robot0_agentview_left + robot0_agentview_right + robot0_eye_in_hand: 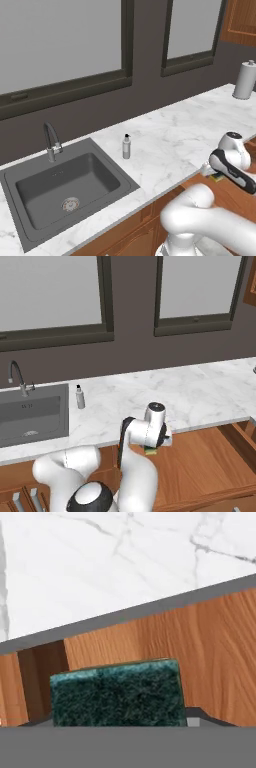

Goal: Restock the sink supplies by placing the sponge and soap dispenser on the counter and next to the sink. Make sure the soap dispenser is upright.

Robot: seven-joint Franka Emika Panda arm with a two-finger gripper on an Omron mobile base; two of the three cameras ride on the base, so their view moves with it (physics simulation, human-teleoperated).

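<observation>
The sponge (116, 694) shows its dark green scrub face right at the bottom of the hand view, over the inside of an open wooden drawer and below the counter's edge. My gripper (152, 446) hangs just off the counter's front edge, with the sponge (151, 451) between its jaws; its fingertips are hidden, so grip is unclear. A sliver of the sponge (216, 177) peeks out under the hand. The soap dispenser (126, 146) stands upright on the counter (175, 135), just right of the sink (125, 192). From the right base, the soap dispenser (80, 397) stands beside the sink (35, 390).
A slim metal faucet (51, 142) rises behind the basin. A white paper towel roll (245, 80) stands at the counter's far right. Brown wooden cabinetry (210, 466) lies open below the counter's edge under the hand. Dark-framed windows line the back wall.
</observation>
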